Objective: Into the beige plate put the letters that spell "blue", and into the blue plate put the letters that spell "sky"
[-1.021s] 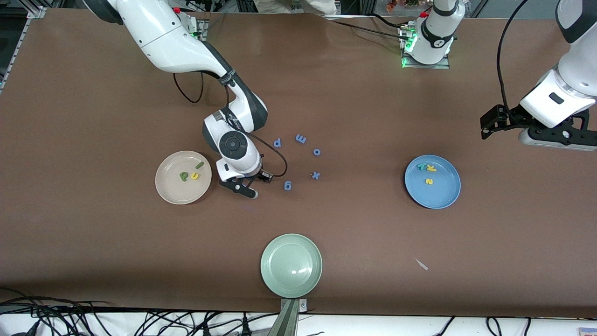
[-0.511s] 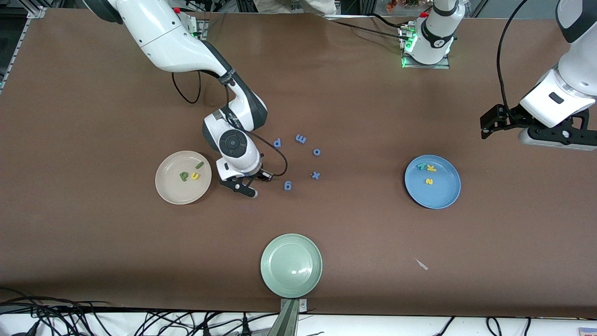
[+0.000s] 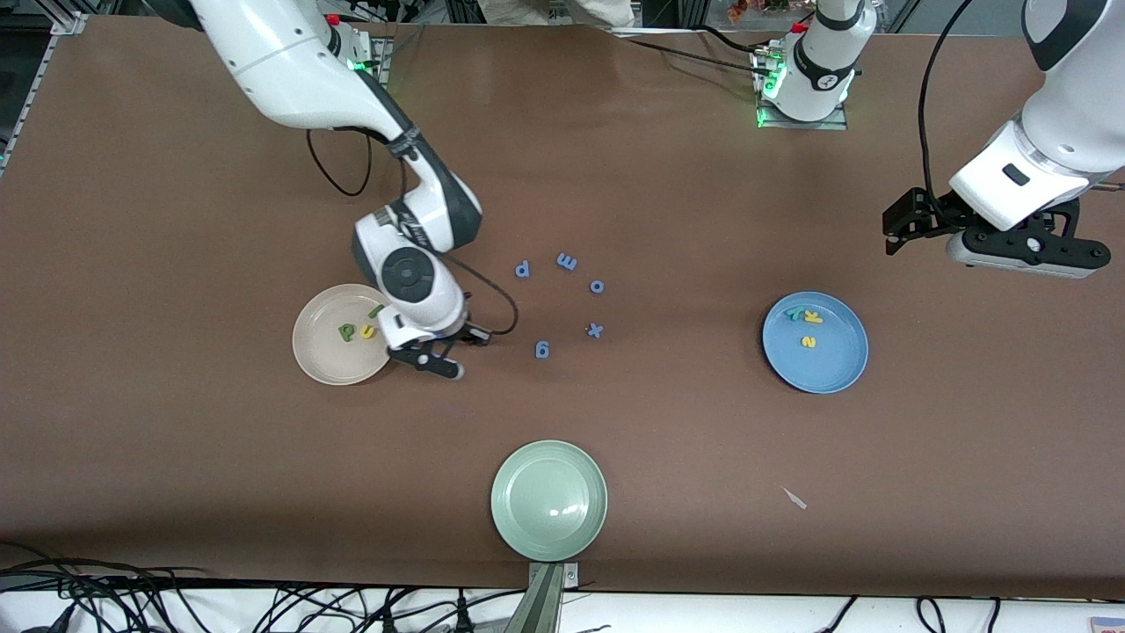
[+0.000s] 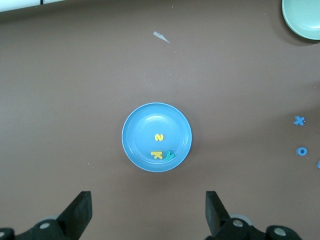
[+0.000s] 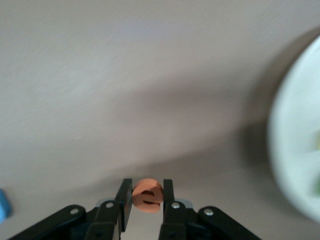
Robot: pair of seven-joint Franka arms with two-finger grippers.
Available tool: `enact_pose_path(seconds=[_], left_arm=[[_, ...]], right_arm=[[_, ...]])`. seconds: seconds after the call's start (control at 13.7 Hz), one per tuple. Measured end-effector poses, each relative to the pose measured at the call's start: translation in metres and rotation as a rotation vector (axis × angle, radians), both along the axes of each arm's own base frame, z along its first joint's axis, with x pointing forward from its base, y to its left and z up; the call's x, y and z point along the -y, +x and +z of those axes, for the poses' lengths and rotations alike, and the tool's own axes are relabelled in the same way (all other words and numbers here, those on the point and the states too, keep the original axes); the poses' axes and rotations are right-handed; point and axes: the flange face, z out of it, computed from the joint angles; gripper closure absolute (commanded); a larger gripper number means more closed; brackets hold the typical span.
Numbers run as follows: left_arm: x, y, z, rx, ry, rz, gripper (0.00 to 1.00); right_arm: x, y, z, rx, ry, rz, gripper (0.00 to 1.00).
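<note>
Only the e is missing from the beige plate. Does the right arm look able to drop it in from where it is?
Probably yes: the right claw, shut on the orange e, hangs beside the beige plate, with nothing between them.

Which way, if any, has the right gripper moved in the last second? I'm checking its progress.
Yes. The right gripper, shut on the orange e, has shifted toward the beige plate, now beside its rim.

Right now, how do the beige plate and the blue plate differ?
The beige plate holds a dark green b, a yellow u and a thin green l; the blue plate holds yellow s, yellow k and teal y. The right claw, shut on the orange e, hangs beside the beige plate; the left claw is open, away from the blue one. Both look round, shallow, same-sized.
</note>
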Motion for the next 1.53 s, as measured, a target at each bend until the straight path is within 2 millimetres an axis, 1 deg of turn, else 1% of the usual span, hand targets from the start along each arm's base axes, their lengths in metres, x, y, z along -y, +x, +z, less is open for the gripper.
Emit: enact_pose_path(seconds=[0.15, 0.29, 0.36, 0.44, 0.51, 0.58, 0.66, 0.8, 0.88, 0.95, 1.09, 1.17, 1.31, 1.46, 1.53], left_arm=[[-0.006, -0.003, -0.003, -0.035, 0.005, 0.01, 0.0], [-0.011, -0.005, -0.004, -0.054, 0.008, 0.02, 0.0], [-0.01, -0.006, -0.004, -0.057, 0.009, 0.018, 0.0], [-0.007, -0.007, -0.004, -0.059, 0.009, 0.012, 0.0], [-0.004, -0.007, -0.003, -0.06, 0.009, 0.007, 0.0], [-0.004, -0.008, -0.004, -0.064, 0.01, 0.006, 0.0], [-0.004, -0.009, -0.004, -0.072, 0.011, 0.006, 0.0], [-0.001, -0.011, -0.005, -0.083, 0.01, -0.001, 0.0], [0.004, -0.013, -0.004, -0.088, 0.009, -0.009, 0.0], [0.012, -0.017, 0.0, -0.094, 0.009, -0.022, 0.0], [0.025, -0.032, 0.019, -0.081, 0.008, -0.043, 0.0], [0.025, -0.037, 0.026, -0.079, -0.005, -0.042, 0.0], [0.022, -0.038, 0.027, -0.085, -0.02, -0.032, 0.0], [0.02, -0.038, 0.026, -0.085, -0.02, -0.028, 0.0], [0.019, -0.037, 0.024, -0.089, -0.02, -0.026, 0.0]], right_arm=[[0.047, 0.005, 0.022, -0.029, -0.013, 0.075, 0.71], [0.095, 0.001, 0.031, -0.052, -0.021, 0.15, 0.71], [0.122, -0.002, 0.033, -0.064, -0.026, 0.184, 0.69], [0.147, -0.005, 0.035, -0.076, -0.028, 0.212, 0.61], [0.169, -0.009, 0.037, -0.086, -0.029, 0.228, 0.58], [0.185, -0.013, 0.037, -0.092, -0.029, 0.234, 0.41], [0.195, -0.017, 0.037, -0.093, -0.028, 0.237, 0.39], [0.204, -0.02, 0.033, -0.093, -0.027, 0.241, 0.21], [0.203, -0.02, 0.033, -0.09, -0.027, 0.242, 0.17], [0.203, -0.02, 0.034, -0.084, -0.026, 0.242, 0.0], [0.202, -0.016, 0.045, -0.056, -0.024, 0.243, 0.0], [0.202, -0.014, 0.055, -0.037, -0.024, 0.242, 0.0], [0.201, -0.009, 0.082, 0.009, -0.023, 0.241, 0.0], [0.202, -0.009, 0.111, 0.021, -0.027, 0.239, 0.0], [0.203, -0.01, 0.13, 0.01, -0.032, 0.235, 0.0]])
